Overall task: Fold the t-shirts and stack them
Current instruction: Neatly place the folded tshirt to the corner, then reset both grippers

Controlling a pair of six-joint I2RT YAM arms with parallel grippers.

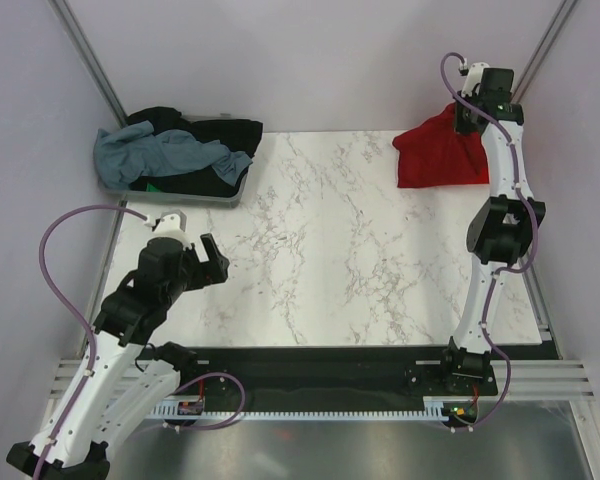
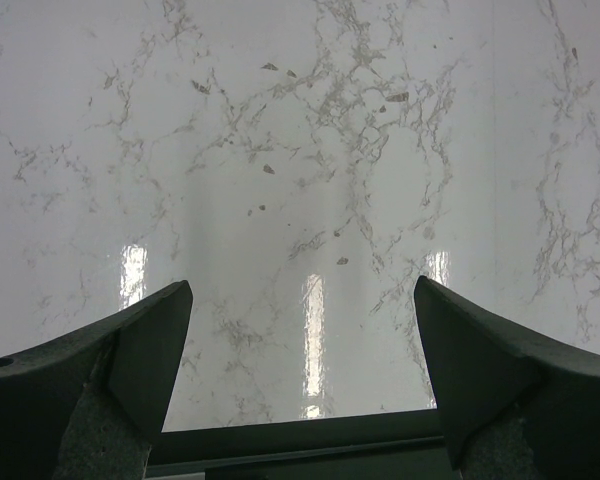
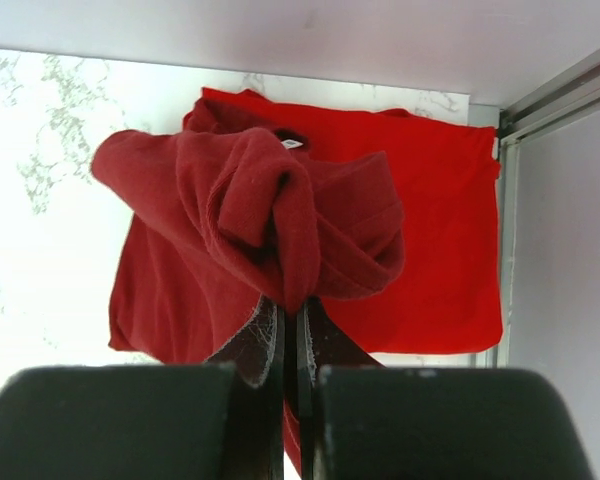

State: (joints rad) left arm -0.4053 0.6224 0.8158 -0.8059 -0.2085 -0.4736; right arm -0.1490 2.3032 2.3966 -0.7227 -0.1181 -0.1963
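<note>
My right gripper (image 1: 467,112) is shut on a bunched dark maroon-red t-shirt (image 3: 250,215) and holds it up above a brighter red t-shirt (image 3: 430,230) that lies folded flat at the table's far right corner (image 1: 440,165). The maroon cloth (image 1: 442,125) hangs from the gripper (image 3: 292,305) in folds. My left gripper (image 1: 202,262) is open and empty over bare marble at the near left; its fingers (image 2: 145,350) stand wide apart in the left wrist view. A grey-blue t-shirt (image 1: 145,155), a black one (image 1: 220,135) and a bit of green (image 1: 156,186) lie heaped at the far left.
The heap sits in a grey plastic tray (image 1: 195,199) at the far left. The white marble tabletop (image 1: 330,250) lies between the arms. A metal frame post (image 1: 550,40) and the wall stand close behind the right arm. The table's right edge (image 1: 535,290) is near that arm.
</note>
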